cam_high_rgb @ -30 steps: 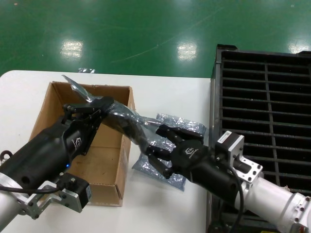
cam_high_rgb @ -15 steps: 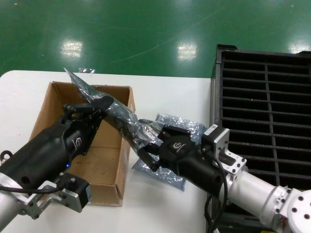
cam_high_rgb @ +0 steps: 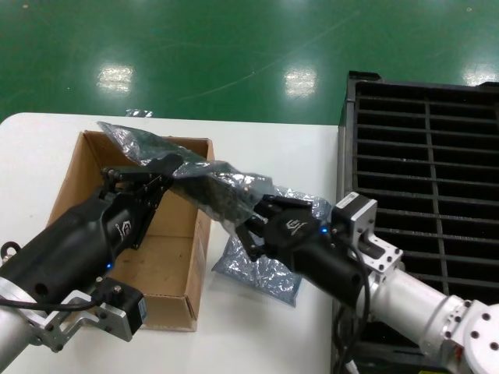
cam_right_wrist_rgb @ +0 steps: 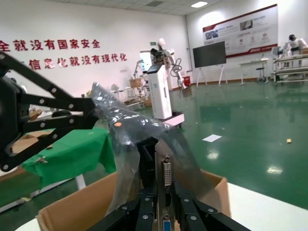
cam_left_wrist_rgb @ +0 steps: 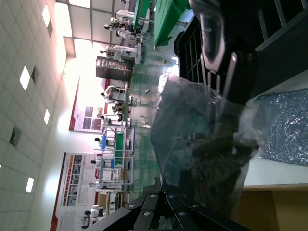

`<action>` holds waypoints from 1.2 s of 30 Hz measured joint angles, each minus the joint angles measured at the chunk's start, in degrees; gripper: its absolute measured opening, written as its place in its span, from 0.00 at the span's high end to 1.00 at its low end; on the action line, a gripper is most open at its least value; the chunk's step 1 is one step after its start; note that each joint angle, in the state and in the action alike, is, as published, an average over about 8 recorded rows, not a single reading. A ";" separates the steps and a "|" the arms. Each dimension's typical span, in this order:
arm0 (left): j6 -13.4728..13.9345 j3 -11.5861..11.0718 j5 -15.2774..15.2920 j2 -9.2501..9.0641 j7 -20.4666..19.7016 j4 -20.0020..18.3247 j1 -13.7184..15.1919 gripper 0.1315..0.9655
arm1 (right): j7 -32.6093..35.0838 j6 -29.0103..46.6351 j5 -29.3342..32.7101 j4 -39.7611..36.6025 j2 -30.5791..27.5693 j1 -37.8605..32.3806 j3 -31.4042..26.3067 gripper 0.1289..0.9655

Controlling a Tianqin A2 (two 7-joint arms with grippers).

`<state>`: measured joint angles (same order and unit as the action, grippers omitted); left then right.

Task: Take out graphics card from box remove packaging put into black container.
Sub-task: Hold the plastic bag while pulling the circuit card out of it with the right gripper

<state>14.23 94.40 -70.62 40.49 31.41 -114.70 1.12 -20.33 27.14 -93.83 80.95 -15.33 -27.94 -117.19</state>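
Glossy packaging [cam_high_rgb: 195, 175] spans box [cam_high_rgb: 78, 175] rim between left gripper [cam_high_rgb: 144, 178] and right gripper [cam_high_rgb: 253, 226].

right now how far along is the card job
Done: the bagged graphics card is lifted above the box. In hand: the left gripper pinches the bag while the right gripper grips the bracket end at the bag's open mouth. Left: strip the bag off, then slot the card into the black container. Another bag lies on the table.
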 joint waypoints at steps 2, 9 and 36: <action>0.00 0.00 0.00 0.00 0.00 0.00 0.00 0.99 | -0.62 -0.34 0.26 0.95 -0.65 0.40 0.32 0.93; 0.00 0.00 0.00 0.00 0.00 0.00 0.00 0.99 | -3.47 -1.35 1.36 5.78 -3.85 2.64 1.57 0.93; 0.00 0.00 0.00 0.00 0.00 0.00 0.00 0.99 | -17.58 -1.89 8.64 26.53 -27.34 19.18 18.32 0.93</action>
<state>14.22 94.40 -70.62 40.49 31.41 -114.70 1.13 -37.90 25.26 -85.19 107.48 -42.66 -8.76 -98.86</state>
